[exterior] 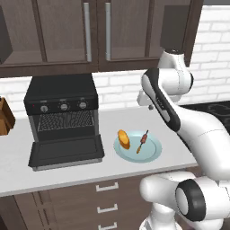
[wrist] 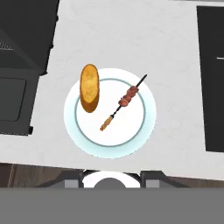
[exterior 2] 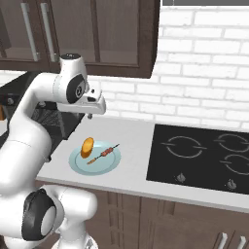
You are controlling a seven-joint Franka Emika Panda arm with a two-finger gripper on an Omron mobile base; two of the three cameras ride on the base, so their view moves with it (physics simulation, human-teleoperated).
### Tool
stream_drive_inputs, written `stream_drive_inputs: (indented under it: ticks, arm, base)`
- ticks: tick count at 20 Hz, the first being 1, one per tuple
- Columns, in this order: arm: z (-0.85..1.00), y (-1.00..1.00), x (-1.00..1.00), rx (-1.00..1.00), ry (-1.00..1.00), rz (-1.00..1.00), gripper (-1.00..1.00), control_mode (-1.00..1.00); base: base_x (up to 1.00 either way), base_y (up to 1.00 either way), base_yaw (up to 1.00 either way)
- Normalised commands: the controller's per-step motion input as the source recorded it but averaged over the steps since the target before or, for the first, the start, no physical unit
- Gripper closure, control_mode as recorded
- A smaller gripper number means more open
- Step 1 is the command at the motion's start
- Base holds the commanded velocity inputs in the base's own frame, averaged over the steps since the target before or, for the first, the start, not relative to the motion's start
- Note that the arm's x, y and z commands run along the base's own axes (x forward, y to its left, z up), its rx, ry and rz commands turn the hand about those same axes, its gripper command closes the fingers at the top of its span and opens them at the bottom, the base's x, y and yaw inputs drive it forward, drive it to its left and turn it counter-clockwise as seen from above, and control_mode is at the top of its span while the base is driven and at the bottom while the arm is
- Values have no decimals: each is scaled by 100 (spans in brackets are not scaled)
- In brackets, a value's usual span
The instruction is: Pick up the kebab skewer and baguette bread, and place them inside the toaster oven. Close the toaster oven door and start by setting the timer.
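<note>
A pale blue plate (exterior: 152,153) (exterior 2: 110,166) (wrist: 131,131) lies on the white counter to the right of the toaster oven (exterior: 61,96) (wrist: 22,35). The baguette bread (exterior: 123,139) (exterior 2: 87,147) (wrist: 89,87) rests on the plate's left side. Beside it, the kebab skewer (exterior: 142,141) (exterior 2: 104,153) (wrist: 123,103) lies diagonally. The toaster oven door (exterior: 66,152) (wrist: 13,100) is folded down flat, and the wire rack shows inside. My gripper (exterior: 150,107) (exterior 2: 90,116) (wrist: 111,178) hangs well above the plate, pointing down, open with nothing between its fingers.
A black cooktop (exterior 2: 204,155) (wrist: 214,78) is set into the counter right of the plate. Dark wall cabinets (exterior: 90,31) hang overhead. A brown wooden block (exterior: 5,117) stands left of the oven. Bare counter surrounds the plate.
</note>
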Motion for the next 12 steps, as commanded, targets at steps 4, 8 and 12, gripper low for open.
stream_drive_inputs:
  ticks: [4, 8, 12]
  arm:
    - [-5, 31, -29, 0, -5, 0, -100, -100]
    - [-28, 96, -59, -5, -14, 0, -100, -100]
    - [-20, 100, -19, 0, -12, 0, -100, -100]
  base:
    - [0, 0, 0]
    - [0, 0, 0]
    - [0, 0, 0]
